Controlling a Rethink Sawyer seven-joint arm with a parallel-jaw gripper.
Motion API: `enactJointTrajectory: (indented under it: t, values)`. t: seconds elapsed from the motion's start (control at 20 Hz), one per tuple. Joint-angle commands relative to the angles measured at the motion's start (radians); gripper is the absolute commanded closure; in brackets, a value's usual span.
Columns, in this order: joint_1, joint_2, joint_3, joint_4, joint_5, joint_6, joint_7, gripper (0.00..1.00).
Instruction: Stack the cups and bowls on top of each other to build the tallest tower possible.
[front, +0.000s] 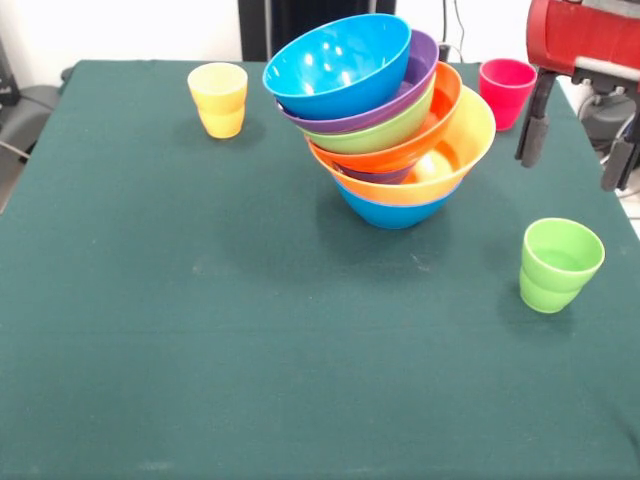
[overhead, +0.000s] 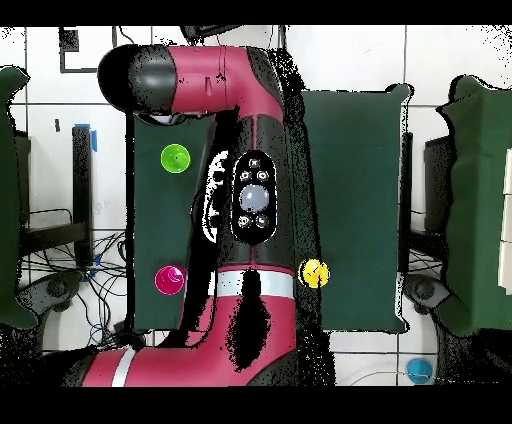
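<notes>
On the dark green cloth of the table (front: 200, 330) we see, far left at the back, the glossy yellow cup (front: 218, 98) with its stepped lower half, then the tower (front: 385, 120) of nested glossy bowls, leaning left, a blue bowl (front: 340, 65) tilted on top over purple, lime, orange-red and yellow-orange ones. Right of it stand the red-pink cup (front: 506, 90) (at the back) and the light green cup (front: 558, 264), nearer, while the gripper (front: 578, 145) hangs by the table's right edge, its two dark fingers spread well apart and empty.

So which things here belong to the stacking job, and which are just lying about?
Job:
- tower of nested bowls, leaning, blue bowl on top
- yellow cup, standing alone
- red-pink cup, standing alone
- green cup, standing alone
- gripper, open, empty

Lying about:
- nothing else on the green table
</notes>
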Motion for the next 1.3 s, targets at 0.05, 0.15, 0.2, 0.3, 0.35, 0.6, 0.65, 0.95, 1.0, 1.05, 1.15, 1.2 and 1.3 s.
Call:
enactJointTrajectory:
  t: [0.05, 0.15, 0.2, 0.3, 0.35, 0.6, 0.65, 0.95, 1.0, 1.05, 1.15, 1.2, 1.3]
  values:
    - [-0.019, 0.087, 0.063, 0.019, -0.032, 0.057, -0.058, 0.00]
    - [-0.020, 0.095, 0.064, 0.007, -0.034, 0.064, -0.065, 0.00]
    - [-0.021, 0.100, 0.063, 0.000, -0.035, 0.067, -0.066, 0.00]
    - [-0.019, 0.110, 0.062, -0.009, -0.036, 0.069, -0.065, 0.00]
    - [-0.019, 0.112, 0.061, -0.009, -0.036, 0.069, -0.064, 0.00]
    - [-0.007, 0.111, 0.051, -0.011, -0.035, 0.083, -0.052, 0.00]
    - [-0.005, 0.112, 0.050, -0.018, -0.035, 0.093, -0.052, 0.00]
    - [0.013, 0.121, 0.043, -0.038, -0.034, 0.120, -0.034, 0.00]
    - [0.014, 0.124, 0.044, -0.040, -0.033, 0.121, -0.034, 0.00]
    - [0.016, 0.129, 0.044, -0.044, -0.032, 0.122, -0.034, 0.00]
    - [0.018, 0.134, 0.043, -0.049, -0.031, 0.125, -0.039, 0.00]
    - [0.018, 0.137, 0.041, -0.049, -0.031, 0.125, -0.043, 0.00]
    - [0.016, 0.144, 0.039, -0.049, -0.032, 0.122, -0.052, 0.00]
